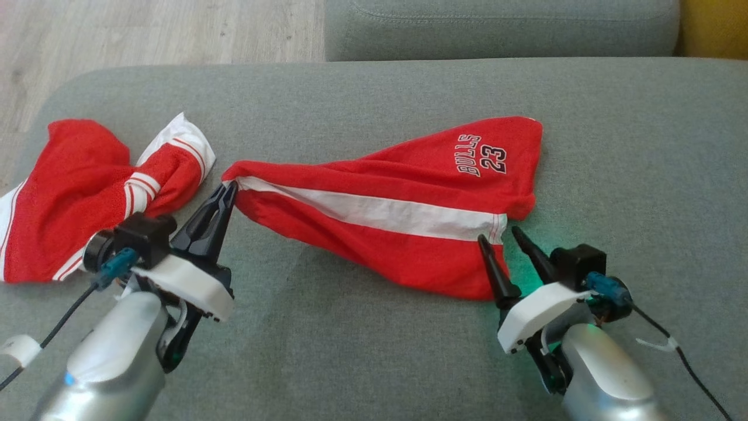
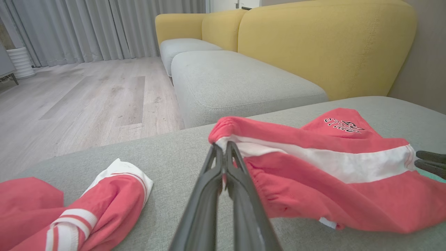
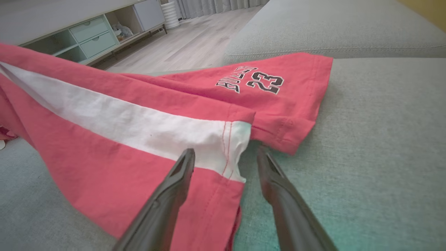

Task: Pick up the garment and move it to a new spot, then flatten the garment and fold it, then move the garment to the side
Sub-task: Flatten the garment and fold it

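Observation:
The garment point(image 1: 397, 204) is a pair of red shorts with a white side stripe and black "BULLS 23" print, stretched across the grey cushion. My left gripper point(image 1: 228, 188) is shut on its gathered waistband end, which also shows in the left wrist view, garment point(image 2: 313, 164) pinched by the gripper point(image 2: 223, 148). My right gripper point(image 1: 499, 234) stands open at the leg hem, one finger over the fabric and one over bare cushion. In the right wrist view the hem of the garment point(image 3: 139, 122) lies between the jaws of the gripper point(image 3: 226, 153).
A second red and white garment point(image 1: 87, 187) lies crumpled at the cushion's left end. The grey cushion point(image 1: 631, 175) has free room at right and front. Another grey seat point(image 1: 502, 26) lies beyond, with wooden floor point(image 1: 146, 29) at far left.

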Robot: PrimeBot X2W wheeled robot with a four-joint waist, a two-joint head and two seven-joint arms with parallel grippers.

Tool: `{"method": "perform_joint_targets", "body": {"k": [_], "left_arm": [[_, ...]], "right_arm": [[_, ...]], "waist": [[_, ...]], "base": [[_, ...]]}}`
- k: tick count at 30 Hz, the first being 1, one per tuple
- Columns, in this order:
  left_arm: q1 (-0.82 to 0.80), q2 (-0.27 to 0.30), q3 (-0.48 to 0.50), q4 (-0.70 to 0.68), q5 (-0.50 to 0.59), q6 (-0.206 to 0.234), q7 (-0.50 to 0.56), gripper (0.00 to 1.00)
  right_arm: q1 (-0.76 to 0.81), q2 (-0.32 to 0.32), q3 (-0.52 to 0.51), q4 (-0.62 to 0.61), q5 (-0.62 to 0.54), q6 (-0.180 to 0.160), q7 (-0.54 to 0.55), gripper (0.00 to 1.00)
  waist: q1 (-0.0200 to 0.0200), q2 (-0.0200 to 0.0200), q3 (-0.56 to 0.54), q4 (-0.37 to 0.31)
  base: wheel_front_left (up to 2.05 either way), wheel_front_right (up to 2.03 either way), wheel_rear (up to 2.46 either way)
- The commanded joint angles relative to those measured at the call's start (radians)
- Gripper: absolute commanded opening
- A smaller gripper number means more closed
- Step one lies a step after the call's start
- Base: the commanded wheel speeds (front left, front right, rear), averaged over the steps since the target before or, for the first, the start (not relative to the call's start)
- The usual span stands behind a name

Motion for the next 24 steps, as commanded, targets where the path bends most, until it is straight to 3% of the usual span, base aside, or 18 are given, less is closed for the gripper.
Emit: {"method": "perform_joint_targets", "body": {"k": [1,3,16,17,18,19,20,21,24], "left_arm": [[-0.060,0.034,0.032,-0.020,0.005,0.002,-0.012,0.00],[-0.060,0.037,0.020,-0.021,0.001,0.002,-0.012,0.00],[-0.096,0.064,-0.058,-0.023,-0.033,0.002,-0.012,0.00],[-0.099,0.065,-0.063,-0.023,-0.035,0.002,-0.012,0.00],[-0.101,0.066,-0.069,-0.022,-0.037,0.002,-0.012,0.00],[-0.104,0.068,-0.074,-0.021,-0.038,0.002,-0.012,0.00],[-0.106,0.070,-0.078,-0.021,-0.040,0.002,-0.012,0.00],[-0.107,0.072,-0.082,-0.021,-0.041,0.002,-0.012,0.00],[-0.113,0.084,-0.080,-0.026,-0.039,0.002,-0.012,0.00]], "right_arm": [[-0.038,0.017,0.025,-0.020,0.009,-0.001,-0.004,0.90],[-0.041,0.017,0.041,-0.009,0.029,-0.001,-0.004,1.00],[-0.099,0.018,0.099,0.077,0.127,-0.001,-0.004,1.00],[-0.104,0.018,0.100,0.081,0.130,-0.001,-0.004,0.96],[-0.108,0.018,0.102,0.085,0.130,-0.001,-0.004,0.82],[-0.111,0.018,0.102,0.086,0.130,-0.001,-0.004,0.42],[-0.114,0.018,0.102,0.085,0.129,-0.001,-0.004,0.10],[-0.114,0.018,0.104,0.082,0.129,-0.001,-0.004,0.00],[-0.122,0.018,0.050,0.065,0.094,-0.001,-0.004,0.00]], "waist": [[-0.0001,0.0000,-0.002,0.000],[-0.0001,0.0000,-0.008,0.002],[-0.0001,0.0000,-0.001,0.017],[-0.0001,0.0000,0.000,0.019],[-0.0001,0.0000,0.001,0.020],[-0.0001,0.0000,0.002,0.021],[-0.0001,0.0000,0.001,0.022],[-0.0001,0.0000,0.000,0.023],[-0.0001,0.0000,-0.008,0.016]], "base": [[0.00,0.00,0.00],[0.00,0.00,0.00],[0.00,0.00,0.00],[0.00,0.00,0.00],[0.00,0.00,0.00],[0.00,0.00,0.00],[0.00,0.00,0.00],[0.00,0.00,0.00],[0.00,0.00,0.00]]}}
